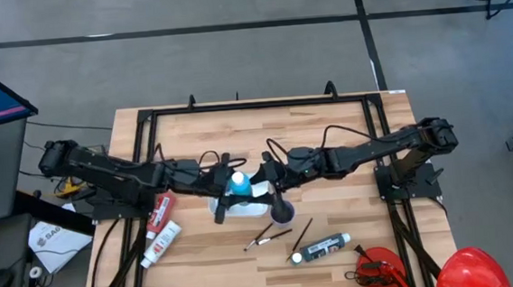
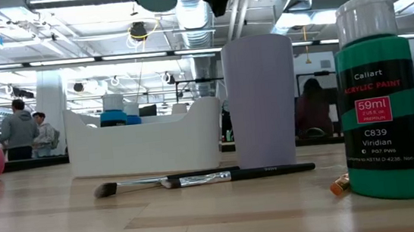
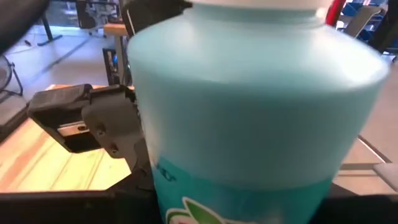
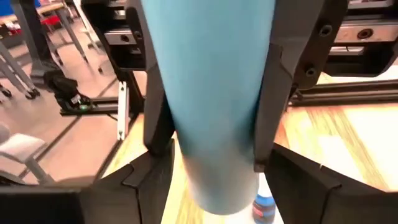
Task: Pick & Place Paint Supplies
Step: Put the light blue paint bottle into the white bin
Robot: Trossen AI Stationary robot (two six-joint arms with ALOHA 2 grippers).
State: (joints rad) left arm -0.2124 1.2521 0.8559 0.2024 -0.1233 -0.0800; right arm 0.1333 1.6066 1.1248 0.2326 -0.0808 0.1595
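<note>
A light blue bottle (image 1: pixel 239 184) with a white cap hangs in the air between my two grippers, above the white tray (image 1: pixel 229 209). My left gripper (image 1: pixel 230 182) is shut on it and reaches in from the table's left. My right gripper (image 4: pixel 217 186) is open; its fingers stand on either side of the bottle's lower end (image 4: pixel 217 186). The bottle fills the left wrist view (image 3: pixel 249 112). On the table lie two red-and-white tubes (image 1: pixel 160 227), three thin brushes (image 1: pixel 279 234) and a dark bottle with a white cap (image 1: pixel 321 247). Small blue bottles (image 2: pixel 113 110) stand in the tray. My left gripper pinches the light blue bottle by the middle of its body (image 4: pixel 211 93) between its two fingers (image 4: pixel 155 93), one on each side. The fingers come roughly level from the table's left. The bottle is lifted clear above the tray, roughly upright with its cap up.
A lilac cup (image 1: pixel 282 212) stands just right of the tray, with a brush (image 2: pixel 205 178) lying in front of it. A red tool (image 1: pixel 379 271) and a red dome (image 1: pixel 472 269) sit at the near right corner. A black frame (image 1: pixel 254 106) rims the table.
</note>
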